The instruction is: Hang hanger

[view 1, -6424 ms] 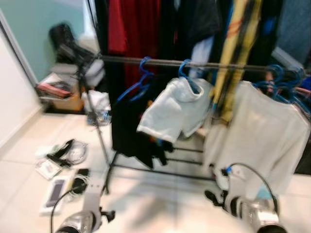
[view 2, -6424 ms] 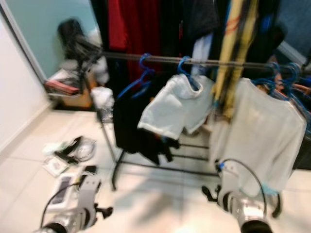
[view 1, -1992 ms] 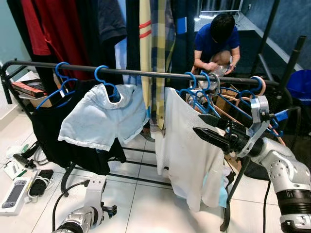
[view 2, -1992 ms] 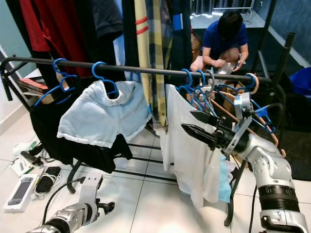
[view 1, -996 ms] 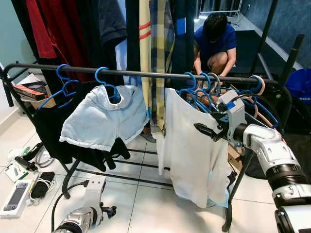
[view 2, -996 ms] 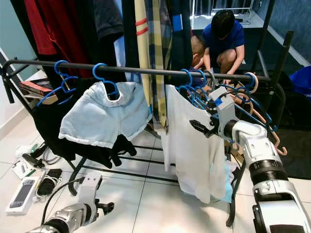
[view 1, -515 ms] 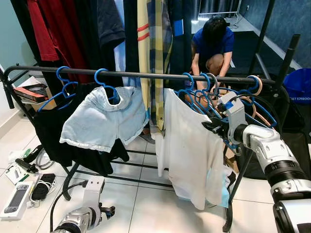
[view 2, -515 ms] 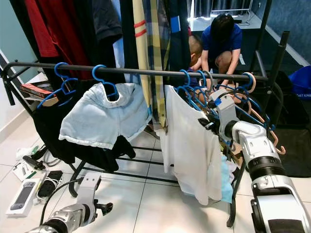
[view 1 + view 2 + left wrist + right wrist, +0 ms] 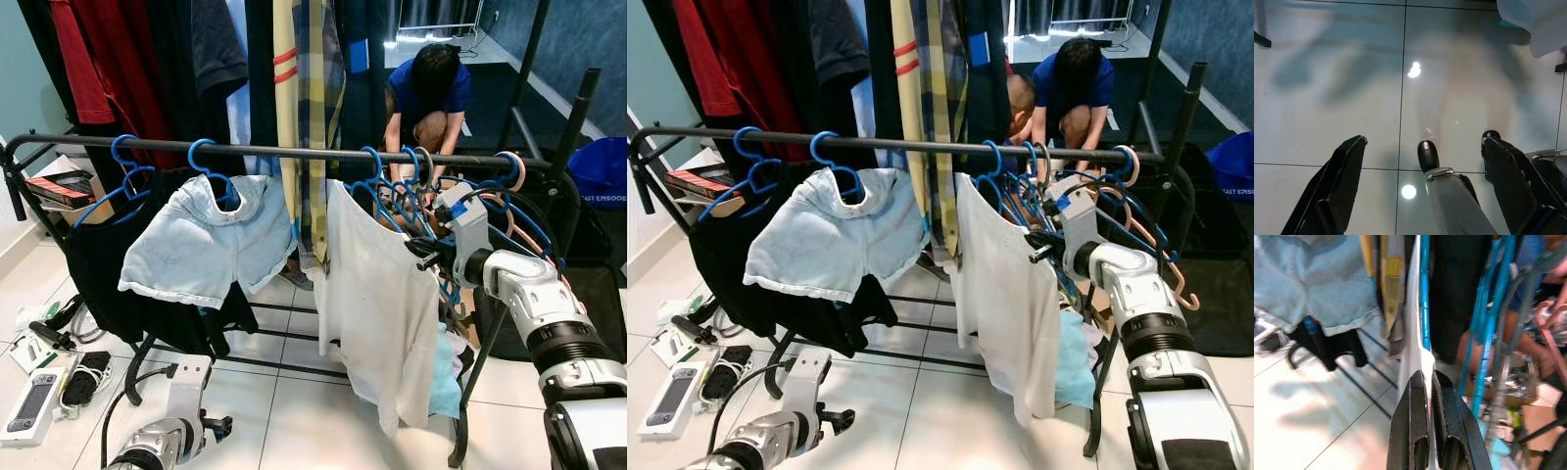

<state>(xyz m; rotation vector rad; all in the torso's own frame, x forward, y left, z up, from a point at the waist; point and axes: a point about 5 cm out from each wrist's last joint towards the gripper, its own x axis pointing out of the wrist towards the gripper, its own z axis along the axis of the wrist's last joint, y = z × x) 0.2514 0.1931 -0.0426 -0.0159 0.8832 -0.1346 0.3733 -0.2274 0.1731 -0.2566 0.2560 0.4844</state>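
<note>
A white shirt (image 9: 377, 304) hangs on a blue hanger (image 9: 1424, 318) whose hook sits over the black rail (image 9: 274, 150), right of the middle. My right gripper (image 9: 419, 250) is at the shirt's right shoulder, just below the rail. In the right wrist view its fingers (image 9: 1413, 401) are shut on the hanger's blue arm and the edge of the white cloth. My left gripper (image 9: 1425, 138) hangs low over the floor tiles, open and holding nothing.
Light blue shorts (image 9: 211, 245) and a black garment (image 9: 108, 255) hang on blue hangers to the left. Several bare blue and pink hangers (image 9: 500, 191) crowd the rail's right end. A person (image 9: 431, 88) crouches behind the rack. Cables and small devices (image 9: 39, 392) lie on the floor at left.
My right gripper, open in front of the shirt two seconds ago, has moved in to the hanger's shoulder and shut. The shirt's hem has swung a little to the left.
</note>
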